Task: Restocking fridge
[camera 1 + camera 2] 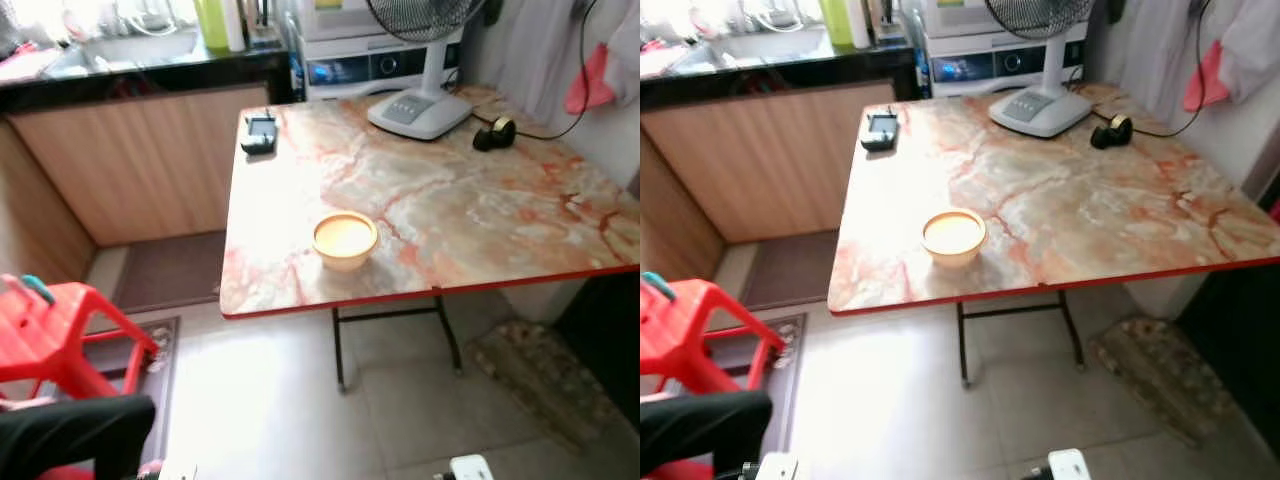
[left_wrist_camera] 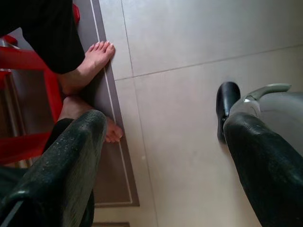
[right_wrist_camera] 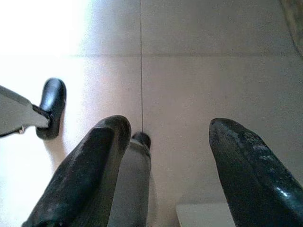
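Nearest to us, both arms hung low at our sides over the tiled floor (image 2: 189, 94). Our left hand (image 2: 161, 165) pointed down at the tiles, its two black fingers standing well apart and holding nothing; beside it were a person's bare feet (image 2: 90, 66) by a red stool (image 1: 60, 330). Our right hand (image 3: 165, 170) hung the same way, fingers spread wide over bare floor, nothing between them.

Further out, the marbled bench (image 1: 480, 220) stood before us, and near its front edge sat a small pale bowl (image 1: 345, 240) with something yellowish in it. We judged that bowl to be the likely thing for the fridge, though no fridge could be made out from where we stood. It rested upright, alone, well apart from everything else.

Toward the far side lay a small dark device (image 1: 259, 133) at the left edge, the white base of a fan (image 1: 420, 108), and a roll of tape (image 1: 496, 133) on a cable. Beyond that ran a dark kitchen counter (image 1: 140, 75).

We took this as an approach stage with both hands free. If the bowl was to be carried, a reach would have called for lifting an arm above the bench edge and closing on the rim without tipping it.
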Robot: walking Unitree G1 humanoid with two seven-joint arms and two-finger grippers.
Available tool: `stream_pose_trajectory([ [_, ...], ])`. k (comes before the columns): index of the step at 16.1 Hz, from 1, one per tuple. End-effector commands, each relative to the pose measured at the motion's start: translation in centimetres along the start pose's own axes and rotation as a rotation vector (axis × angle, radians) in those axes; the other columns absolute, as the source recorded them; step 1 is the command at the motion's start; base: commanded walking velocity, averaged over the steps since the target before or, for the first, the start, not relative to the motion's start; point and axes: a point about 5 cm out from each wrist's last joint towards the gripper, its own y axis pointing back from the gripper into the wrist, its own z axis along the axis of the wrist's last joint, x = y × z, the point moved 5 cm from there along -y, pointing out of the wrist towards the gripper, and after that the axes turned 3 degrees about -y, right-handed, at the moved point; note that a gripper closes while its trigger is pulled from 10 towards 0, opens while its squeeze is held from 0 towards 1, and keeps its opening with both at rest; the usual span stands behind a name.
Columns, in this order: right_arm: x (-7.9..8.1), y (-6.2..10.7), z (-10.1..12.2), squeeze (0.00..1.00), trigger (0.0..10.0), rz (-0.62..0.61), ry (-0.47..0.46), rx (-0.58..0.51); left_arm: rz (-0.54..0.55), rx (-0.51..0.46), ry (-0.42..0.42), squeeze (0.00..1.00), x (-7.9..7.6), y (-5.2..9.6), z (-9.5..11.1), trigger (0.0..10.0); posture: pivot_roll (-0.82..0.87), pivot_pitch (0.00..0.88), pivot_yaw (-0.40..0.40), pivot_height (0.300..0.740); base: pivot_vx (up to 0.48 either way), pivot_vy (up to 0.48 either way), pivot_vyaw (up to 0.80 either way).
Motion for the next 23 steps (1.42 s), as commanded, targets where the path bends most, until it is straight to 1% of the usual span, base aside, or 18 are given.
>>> stream_pose_trajectory([
  [1, -0.2, 0.1, -0.9, 0.0, 10.0, -0.012, -0.024, 0.024, 0.009, 0.0, -0.001, 0.0, 0.1, 0.0, -0.2, 10.0, 0.02, 0.0, 0.045, 0.74, 0.0, 0.0, 0.0],
  [2, -0.2, 0.1, -0.9, 0.0, 10.0, -0.011, -0.023, 0.024, 0.015, -0.005, 0.002, 0.0, 0.1, 0.1, -0.1, 10.0, 0.03, 0.0, 0.043, 0.74, 0.0, 0.0, 0.0],
  [5, -0.2, 0.1, -0.9, 0.0, 10.0, -0.005, -0.015, 0.024, 0.061, -0.045, 0.069, 0.0, 0.6, 0.1, 0.2, 10.0, 0.04, 0.0, 0.042, 0.74, 0.0, 0.0, 0.0],
  [7, -0.2, 0.1, -1.0, 0.0, 10.0, -0.005, -0.009, 0.024, 0.116, -0.114, 0.084, 0.0, 1.1, 0.3, 1.1, 10.0, 0.04, 0.0, 0.042, 0.74, 0.0, 0.0, 0.0],
  [8, -0.3, 0.2, -1.0, 0.0, 10.0, -0.006, -0.006, 0.025, 0.189, -0.227, 0.072, 0.0, 2.7, 0.3, 4.8, 10.0, 0.05, 0.0, 0.044, 0.74, 0.0, 0.0, 0.0],
  [9, -0.3, 0.2, -1.0, 0.0, 10.0, -0.006, -0.003, 0.026, 0.274, -0.383, 0.11, 0.0, 4.7, 0.9, 9.4, 10.0, 0.05, 0.0, 0.044, 0.74, 0.0, 0.0, 0.0],
  [10, -0.3, 0.2, -1.1, 0.0, 10.0, -0.006, -0.002, 0.026, 0.324, -0.459, 0.107, 0.0, 5.6, 1.5, 11.0, 10.0, 0.06, 0.0, 0.039, 0.74, 0.0, 0.0, 0.0],
  [11, -0.4, 0.2, -1.1, 0.0, 10.0, -0.002, 0.009, 0.029, 0.355, -0.511, 0.095, 0.0, 6.2, 2.1, 11.4, 10.0, 0.07, 0.003, 0.037, 0.74, 0.0, 0.0, 0.0],
  [12, -0.3, 0.2, -1.0, 0.0, 10.0, 0.002, 0.019, 0.03, 0.365, -0.539, 0.097, 0.0, 6.7, 2.4, 11.5, 10.0, 0.07, 0.003, 0.037, 0.74, 0.0, 0.0, 0.0],
  [13, -0.3, 0.2, -1.0, 0.0, 10.0, 0.005, 0.026, 0.028, 0.401, -0.593, 0.084, 0.0, 7.3, 3.2, 11.8, 10.0, 0.08, 0.01, 0.031, 0.74, 0.0, 0.0, 0.0],
  [14, -0.3, 0.2, -1.0, 0.0, 10.0, 0.004, 0.026, 0.028, 0.417, -0.616, 0.089, 0.0, 7.5, 3.5, 11.9, 10.0, 0.08, 0.014, 0.031, 0.74, 0.0, 0.0, 0.0],
  [17, -0.4, 0.2, -1.0, 0.0, 10.0, 0.001, 0.025, 0.028, 0.445, -0.723, 0.062, 0.0, 7.7, 5.0, 13.2, 10.0, 0.09, 0.015, 0.028, 0.74, 0.0, 0.0, 0.0],
  [18, -0.5, 0.2, -0.9, 0.0, 10.0, -0.001, 0.024, 0.025, 0.446, -0.837, 0.036, 0.0, 7.5, 6.7, 15.6, 10.0, 0.1, 0.018, 0.02, 0.74, 0.0, 0.0, 0.0],
  [19, -0.6, 0.2, -0.9, 0.0, 10.0, -0.002, 0.024, 0.025, 0.444, -0.881, 0.025, 0.0, 7.4, 7.3, 16.5, 10.0, 0.1, 0.018, 0.018, 0.74, 0.0, 0.0, 0.0],
  [20, -0.7, 0.2, -0.8, 0.0, 10.0, -0.003, 0.029, 0.022, 0.416, -1.034, -0.006, 0.0, 6.5, 9.5, 20.7, 10.0, 0.1, 0.016, 0.017, 0.74, 0.0, 0.0, 0.0],
  [22, -0.6, 0.2, -0.7, 0.0, 10.0, -0.005, 0.026, 0.016, 0.353, -1.176, -0.047, 0.0, 4.8, 11.9, 24.7, 10.0, 0.08, 0.007, 0.026, 0.74, 0.0, 0.0, 0.0],
  [23, -0.6, 0.2, -0.7, 0.0, 10.0, -0.006, 0.015, 0.011, 0.306, -1.242, -0.078, 0.0, 3.5, 13.1, 26.5, 10.0, 0.08, 0.004, 0.028, 0.74, 0.0, 0.0, 0.0],
])
